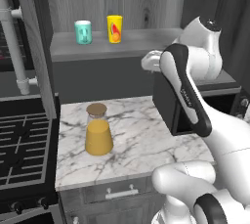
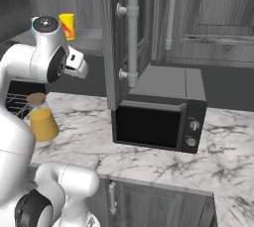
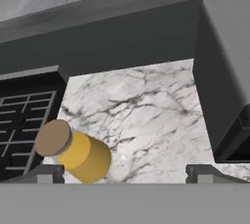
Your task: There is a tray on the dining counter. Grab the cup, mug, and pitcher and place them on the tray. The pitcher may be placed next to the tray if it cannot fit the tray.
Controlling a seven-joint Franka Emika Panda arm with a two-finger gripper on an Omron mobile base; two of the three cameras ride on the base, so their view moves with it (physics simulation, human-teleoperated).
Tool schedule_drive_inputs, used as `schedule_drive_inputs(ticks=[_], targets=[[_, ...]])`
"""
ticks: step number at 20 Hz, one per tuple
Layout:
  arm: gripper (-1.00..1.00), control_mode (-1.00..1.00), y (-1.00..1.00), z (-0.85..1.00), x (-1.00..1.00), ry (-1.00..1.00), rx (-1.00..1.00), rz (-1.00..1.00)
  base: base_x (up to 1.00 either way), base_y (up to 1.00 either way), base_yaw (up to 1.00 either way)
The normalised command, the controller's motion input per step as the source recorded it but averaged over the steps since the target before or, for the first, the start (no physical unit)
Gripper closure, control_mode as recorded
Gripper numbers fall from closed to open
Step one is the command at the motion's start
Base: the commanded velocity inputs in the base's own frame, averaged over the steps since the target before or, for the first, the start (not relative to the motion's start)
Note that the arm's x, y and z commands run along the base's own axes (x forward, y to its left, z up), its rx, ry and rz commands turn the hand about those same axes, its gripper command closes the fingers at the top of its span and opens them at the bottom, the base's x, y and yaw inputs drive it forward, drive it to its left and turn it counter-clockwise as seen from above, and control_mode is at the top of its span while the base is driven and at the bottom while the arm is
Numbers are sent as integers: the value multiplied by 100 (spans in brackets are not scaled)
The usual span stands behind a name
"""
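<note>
The pincer (image 3: 124, 173) sits right up front in the hand view, both dark tips spread wide apart with nothing between them, so it's released and empty. It hangs above the marble surface (image 3: 146, 115), looking down on it.

Just beside the left tip is the pitcher (image 3: 73, 150): cork lid on top, orange liquid filling the body. It stands upright on the surface near the left edge, next to the black stove grates (image 3: 22, 120). From the left base view the same pitcher (image 1: 98, 130) is out on open marble (image 1: 141, 145), well apart from the arm.

To the right of the pincer is a dark microwave (image 3: 224, 76), sitting on the same surface. In the right base view the microwave (image 2: 158, 117) has two knobs on its front and sits below a tall grey cabinet door (image 2: 116, 32) with a long bar handle.

Further back there's a raised grey ledge (image 1: 112, 47) behind the surface. The teal mug (image 1: 83, 32) and the yellow cup (image 1: 114, 29) stand there side by side, near each other but not touching, mug on the left, cup on the right with its red-orange mark facing the camera. Both are upright and well apart from the pitcher and from the pincer.
</note>
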Motion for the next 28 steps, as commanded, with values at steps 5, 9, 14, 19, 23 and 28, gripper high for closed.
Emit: schedule_drive_inputs(ticks=[5,9,14,19,23,28], targets=[[-100,-100,30,35,28,-7,1,-7,0,0,0],[-100,-100,17,24,46,0,5,-6,0,0,0],[-100,-100,2,20,53,0,12,-1,0,0,0],[-100,-100,0,22,37,-3,15,0,0,0,0],[-100,-100,0,35,30,-10,11,-2,0,0,0],[-100,-100,0,33,39,-9,5,-3,0,0,0]])
